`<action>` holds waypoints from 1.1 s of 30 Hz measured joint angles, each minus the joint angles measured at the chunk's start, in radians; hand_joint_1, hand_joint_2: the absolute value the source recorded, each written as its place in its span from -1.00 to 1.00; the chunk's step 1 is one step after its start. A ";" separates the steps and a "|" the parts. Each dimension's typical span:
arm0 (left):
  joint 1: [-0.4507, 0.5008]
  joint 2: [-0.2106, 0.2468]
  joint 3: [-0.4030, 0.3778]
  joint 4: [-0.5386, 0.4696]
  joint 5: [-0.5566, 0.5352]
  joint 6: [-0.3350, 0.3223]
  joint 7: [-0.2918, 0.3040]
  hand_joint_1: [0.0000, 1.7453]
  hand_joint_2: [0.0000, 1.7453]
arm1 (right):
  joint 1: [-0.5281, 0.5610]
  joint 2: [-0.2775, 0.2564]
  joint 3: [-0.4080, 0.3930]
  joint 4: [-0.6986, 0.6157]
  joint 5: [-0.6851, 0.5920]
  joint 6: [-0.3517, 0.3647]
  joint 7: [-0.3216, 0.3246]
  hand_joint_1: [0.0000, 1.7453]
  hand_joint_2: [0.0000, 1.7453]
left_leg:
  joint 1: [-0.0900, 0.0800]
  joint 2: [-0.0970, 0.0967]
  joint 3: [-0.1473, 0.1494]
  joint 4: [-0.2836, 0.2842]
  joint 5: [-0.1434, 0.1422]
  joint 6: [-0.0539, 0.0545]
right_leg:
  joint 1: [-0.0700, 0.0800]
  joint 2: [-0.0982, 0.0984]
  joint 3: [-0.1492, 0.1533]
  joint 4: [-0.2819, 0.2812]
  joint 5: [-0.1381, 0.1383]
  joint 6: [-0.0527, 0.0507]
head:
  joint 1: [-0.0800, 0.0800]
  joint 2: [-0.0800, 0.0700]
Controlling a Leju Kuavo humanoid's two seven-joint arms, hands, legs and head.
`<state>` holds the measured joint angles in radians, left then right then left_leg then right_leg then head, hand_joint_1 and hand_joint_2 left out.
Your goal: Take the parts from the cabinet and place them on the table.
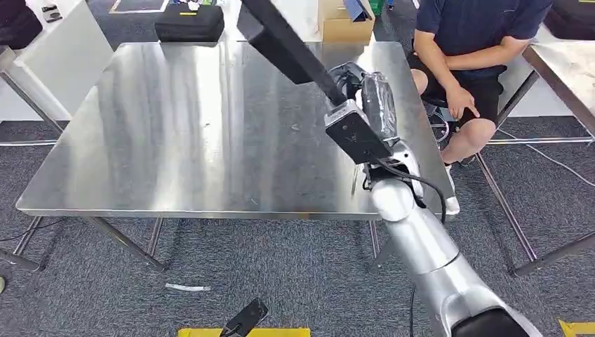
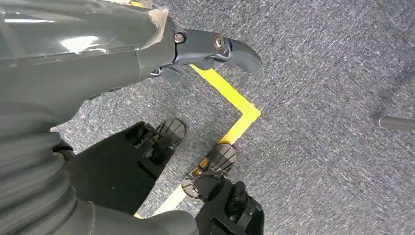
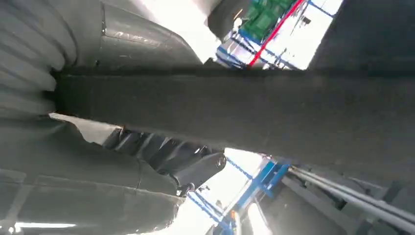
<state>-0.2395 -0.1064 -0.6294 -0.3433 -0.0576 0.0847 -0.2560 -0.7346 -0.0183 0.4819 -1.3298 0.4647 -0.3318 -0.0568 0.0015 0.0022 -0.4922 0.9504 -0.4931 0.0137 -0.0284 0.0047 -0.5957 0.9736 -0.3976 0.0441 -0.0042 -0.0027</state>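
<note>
Part-wise, it's a long black bar (image 1: 284, 42), gripped at its lower end by the right hand (image 1: 365, 98) over the table's (image 1: 175, 140) right edge. From that grip its long axis runs up and away toward the far edge, so I'd guess it needs tipping flat to set down. Left hand (image 2: 210, 49) hangs over carpet, fingers apart, holding nothing. Someone's sitting past the table's far right corner.

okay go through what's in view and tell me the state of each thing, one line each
long black part: held above the table, tilted, not set down yet
right hand: grips the long black part
left hand: hangs over the carpet, holds nothing, fingers apart
steel table: bare top, nothing placed on it
black case: closed, beyond the table's far edge
person: seated at the table's far right corner
</note>
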 joint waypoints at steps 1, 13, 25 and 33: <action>0.000 0.000 0.000 0.000 -0.002 0.000 0.000 -1.00 1.00 | -0.010 -0.005 -0.008 0.002 -0.007 -0.003 0.000 1.00 1.00 | 0.000 0.000 0.000 0.000 0.000 0.000 | 0.000 0.000 0.000 0.000 0.000 0.000 | 0.000 0.000; 0.000 0.000 0.000 0.000 -0.013 0.007 -0.007 -1.00 1.00 | -0.054 -0.043 -0.020 0.008 -0.013 -0.017 -0.011 1.00 1.00 | -0.001 0.000 0.000 0.000 0.000 0.000 | 0.000 0.000 0.000 0.000 0.000 0.000 | 0.000 0.000; 0.000 0.000 0.000 0.000 -0.015 0.009 -0.009 -1.00 1.00 | -0.062 -0.053 -0.011 0.012 -0.007 -0.026 -0.013 1.00 1.00 | -0.001 0.000 0.000 0.000 0.000 0.000 | 0.000 0.000 0.000 0.000 0.000 0.000 | 0.000 0.000; -0.001 0.000 0.001 0.000 -0.016 0.011 -0.011 -1.00 1.00 | -0.071 -0.059 0.002 0.021 -0.007 -0.032 -0.013 1.00 1.00 | -0.001 0.000 -0.004 0.008 -0.004 0.005 | -0.003 0.000 0.000 -0.001 0.000 0.001 | -0.001 0.000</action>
<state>-0.2402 -0.1064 -0.6283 -0.3433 -0.0736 0.0954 -0.2674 -0.8059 -0.0771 0.4837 -1.3085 0.4578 -0.3636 -0.0702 0.0001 0.0022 -0.4959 0.9587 -0.4967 0.0190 -0.0316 0.0045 -0.5955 0.9729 -0.3972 0.0447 -0.0050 -0.0027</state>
